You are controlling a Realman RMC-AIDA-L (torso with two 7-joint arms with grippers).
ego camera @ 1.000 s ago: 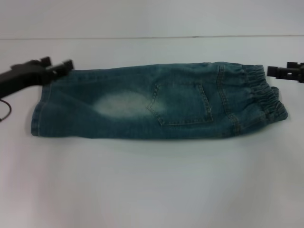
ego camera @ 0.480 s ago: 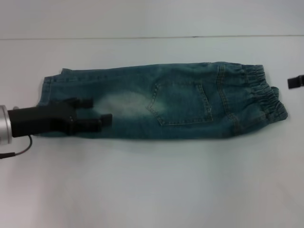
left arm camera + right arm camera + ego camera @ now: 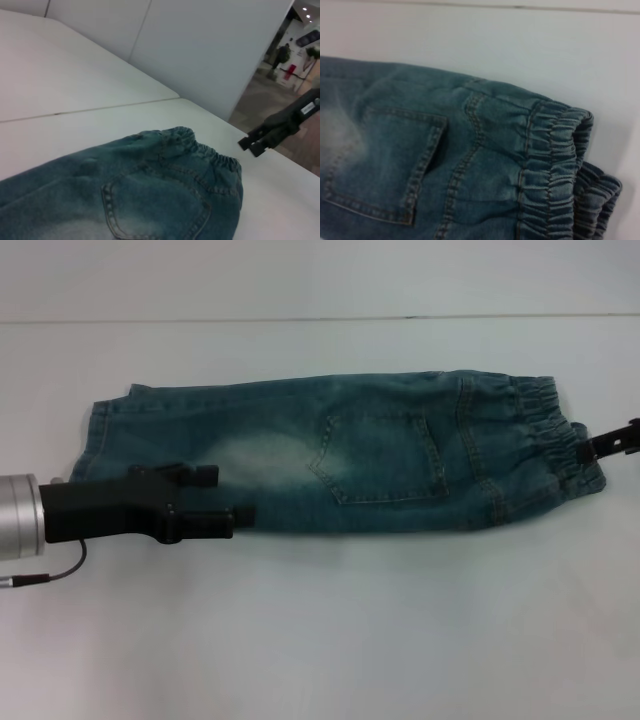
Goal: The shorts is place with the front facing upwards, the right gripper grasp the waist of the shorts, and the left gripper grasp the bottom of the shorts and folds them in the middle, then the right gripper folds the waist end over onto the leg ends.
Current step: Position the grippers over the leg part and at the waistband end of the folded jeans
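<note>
The left gripper [image 3: 228, 498] reaches in from the robot's left over the near, leg end of the shorts [image 3: 360, 455], its two black fingers [image 3: 215, 522] spread apart with nothing between them. Behind it come the silver wrist [image 3: 20, 515] and a thin black cable [image 3: 50, 573] trailing over the table [image 3: 320, 640].

The shorts lie flat on the white table, folded lengthwise into one long strip running left to right. The leg ends [image 3: 92, 435] are at the robot's left, partly hidden by the gripper body. A pale faded patch [image 3: 262, 458] sits near the middle, and a tan-stitched pocket [image 3: 385, 458] just right of it. The waist [image 3: 550, 430], a puckered elastic band, is at the robot's right.

The right gripper [image 3: 612, 441] shows only as a black tip at the waist's outer edge; whether it touches the cloth or how its fingers are set cannot be told. In the left wrist view it hangs above the table beside the waist, with a small white label [image 3: 311, 106] whose writing cannot be read.
</note>
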